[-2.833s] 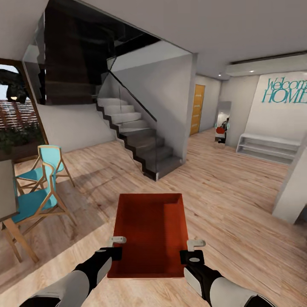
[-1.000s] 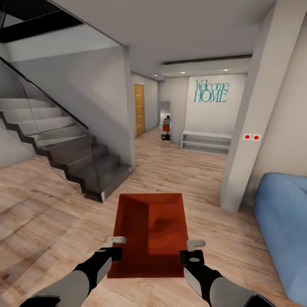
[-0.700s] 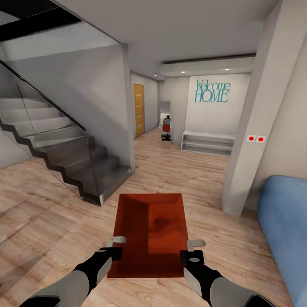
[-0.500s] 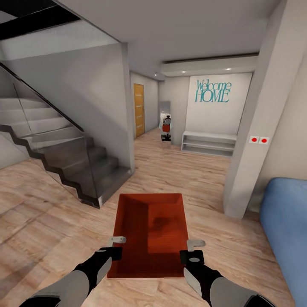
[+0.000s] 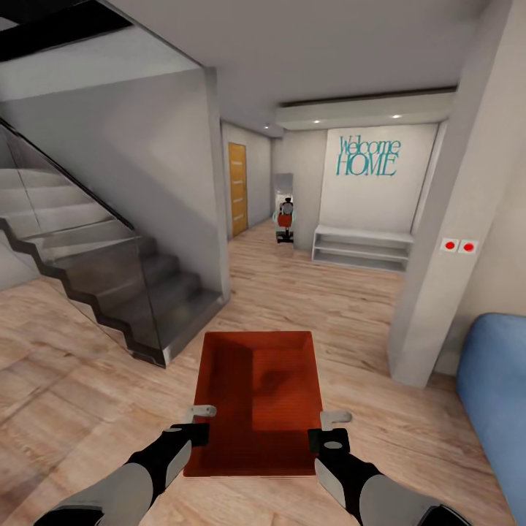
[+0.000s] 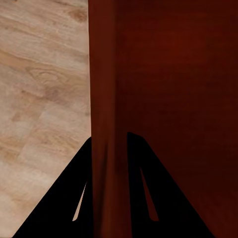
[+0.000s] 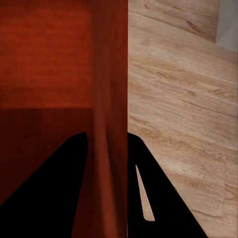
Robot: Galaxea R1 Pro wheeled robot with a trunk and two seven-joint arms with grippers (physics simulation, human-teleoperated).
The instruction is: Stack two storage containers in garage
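Black-fingered left gripper (image 5: 199, 422) is clamped on the left wall of the orange-red storage container (image 5: 256, 398); the right gripper (image 5: 332, 429) is clamped on its right wall, each wall pinched between two fingers. The container is carried level above the wood-plank floor (image 5: 343, 307). Beyond the container: staircase (image 5: 102, 270), pillar (image 5: 446, 248), blue sofa (image 5: 500, 394).

The wood-plank floor (image 5: 314, 292) ahead is open toward the hallway. The staircase (image 5: 109, 292) blocks the left side; a white pillar (image 5: 438, 277) and blue sofa (image 5: 497, 394) narrow the right.
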